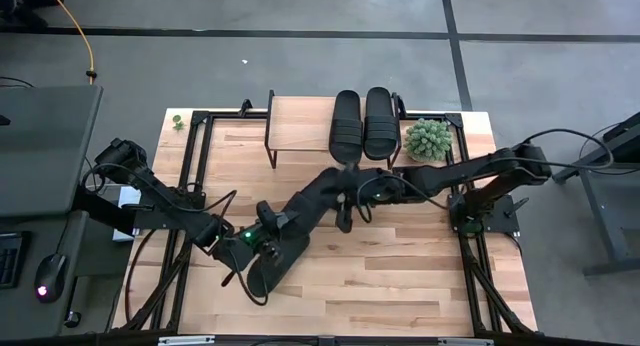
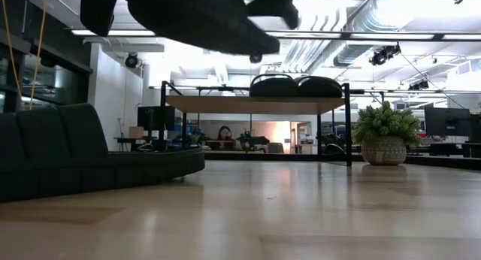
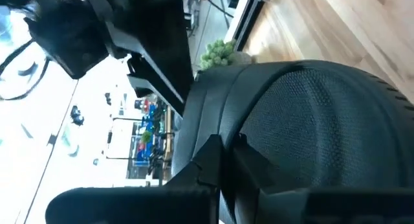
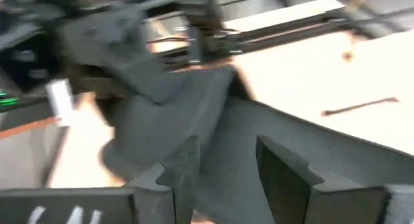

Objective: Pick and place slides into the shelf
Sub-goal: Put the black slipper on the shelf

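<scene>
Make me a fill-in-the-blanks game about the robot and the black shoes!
1. On top of the shelf sit ___ slides, side by side.
2. The green plant stands at the shelf's ___ end, seen from above.
3. The left gripper is ___ on a slide held above the table.
4. The right gripper, at that slide's other end, has its fingers ___.

Missing words: two; right; shut; open

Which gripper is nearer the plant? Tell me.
Right. The right gripper sits mid-table, a short way from the plant by the shelf. The left gripper is farther, near the table's middle.
</scene>
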{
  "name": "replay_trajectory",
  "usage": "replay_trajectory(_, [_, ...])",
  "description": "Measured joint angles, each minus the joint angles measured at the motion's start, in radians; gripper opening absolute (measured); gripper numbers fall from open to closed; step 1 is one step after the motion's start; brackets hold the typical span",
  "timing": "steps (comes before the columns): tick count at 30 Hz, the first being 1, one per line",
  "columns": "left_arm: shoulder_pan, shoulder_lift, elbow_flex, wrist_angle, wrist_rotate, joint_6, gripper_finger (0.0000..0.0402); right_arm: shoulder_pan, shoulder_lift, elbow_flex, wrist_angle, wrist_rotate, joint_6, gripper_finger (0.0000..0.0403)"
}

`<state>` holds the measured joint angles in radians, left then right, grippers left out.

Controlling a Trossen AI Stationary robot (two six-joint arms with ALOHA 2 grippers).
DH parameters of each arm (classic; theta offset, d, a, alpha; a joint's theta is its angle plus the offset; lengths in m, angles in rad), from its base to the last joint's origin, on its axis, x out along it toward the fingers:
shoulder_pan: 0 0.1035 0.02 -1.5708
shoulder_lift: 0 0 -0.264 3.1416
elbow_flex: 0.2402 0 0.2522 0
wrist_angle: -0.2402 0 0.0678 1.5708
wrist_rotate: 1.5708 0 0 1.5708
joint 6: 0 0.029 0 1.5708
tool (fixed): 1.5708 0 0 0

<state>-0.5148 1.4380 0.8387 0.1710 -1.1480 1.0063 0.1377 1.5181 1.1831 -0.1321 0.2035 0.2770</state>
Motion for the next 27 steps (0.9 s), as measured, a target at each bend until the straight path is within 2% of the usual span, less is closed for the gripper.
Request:
replay_trajectory(6, [-0.002,-0.002,0.001,-0.003,-0.024,0.0,0.0011,0.039,-0.063,0.0,-0.13,0.199,0.014,0.0142])
replay_trajectory(11, [-0.002,-0.002,0.001,-0.006,-0.076,0.007,0.0004,0.08,-0.068,0.0,-0.205,0.313,0.036,0.0142])
replay_trajectory(16, [0.02,-0.002,0.0,0.032,-0.101,0.041,0.0009,0.108,-0.064,0.0,-0.203,0.37,0.023,0.0142])
replay_trajectory(20, [0.068,-0.002,0.0,0.05,-0.102,0.035,0.0009,0.117,-0.074,0.0,-0.202,0.378,0.009,0.0142])
replay_trajectory(27, [0.155,-0.001,0.0,0.046,-0.102,0.034,0.0007,0.156,-0.089,-0.001,-0.241,0.464,-0.013,0.0142])
